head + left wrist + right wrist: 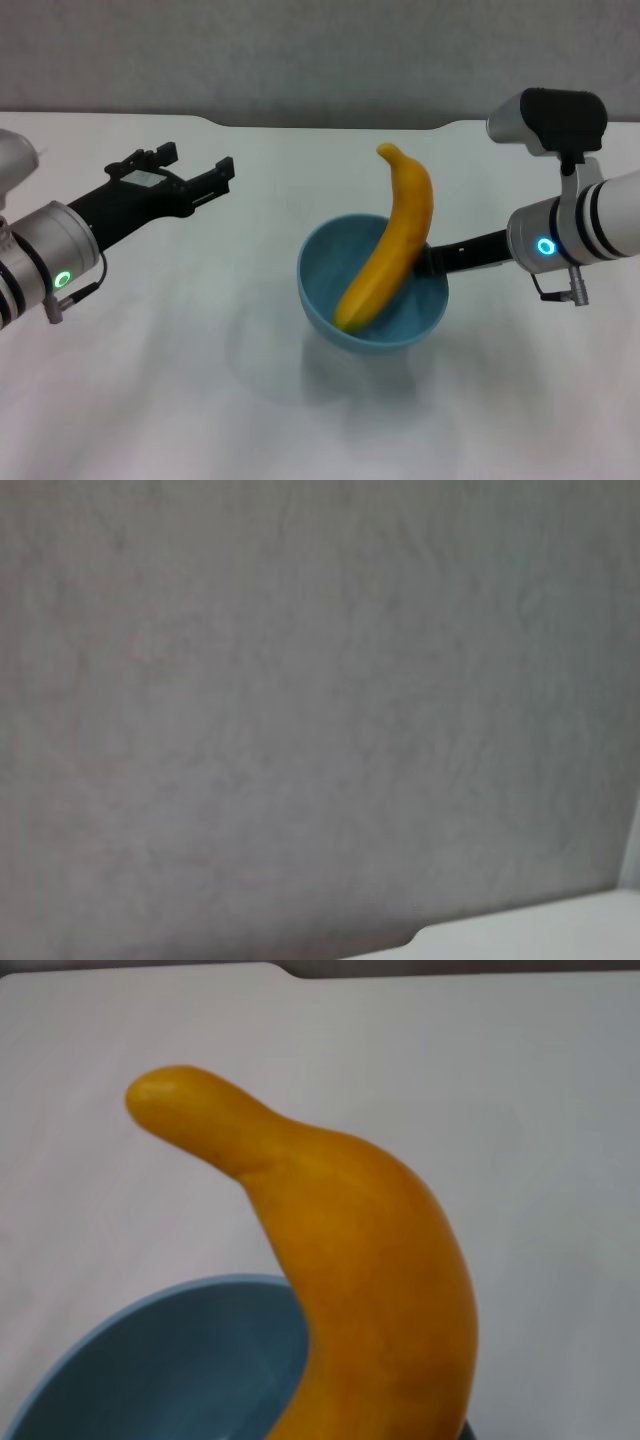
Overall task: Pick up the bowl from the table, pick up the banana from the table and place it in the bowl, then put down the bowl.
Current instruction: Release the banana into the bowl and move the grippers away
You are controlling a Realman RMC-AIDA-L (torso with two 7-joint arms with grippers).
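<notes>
The light blue bowl [372,285] hangs a little above the white table [140,380], with its shadow on the tabletop beneath it. The yellow-orange banana [392,240] lies in the bowl, one end on the bowl's floor and the other sticking up over the far rim. My right gripper [436,258] is shut on the bowl's right rim, partly hidden behind the banana. The right wrist view shows the banana [350,1250] close up over the bowl [170,1360]. My left gripper [195,165] is open and empty, raised at the left, well apart from the bowl.
The table's far edge has a shallow notch [330,125], with a grey wall behind it. The left wrist view shows only that wall [300,700] and a corner of the table [560,935].
</notes>
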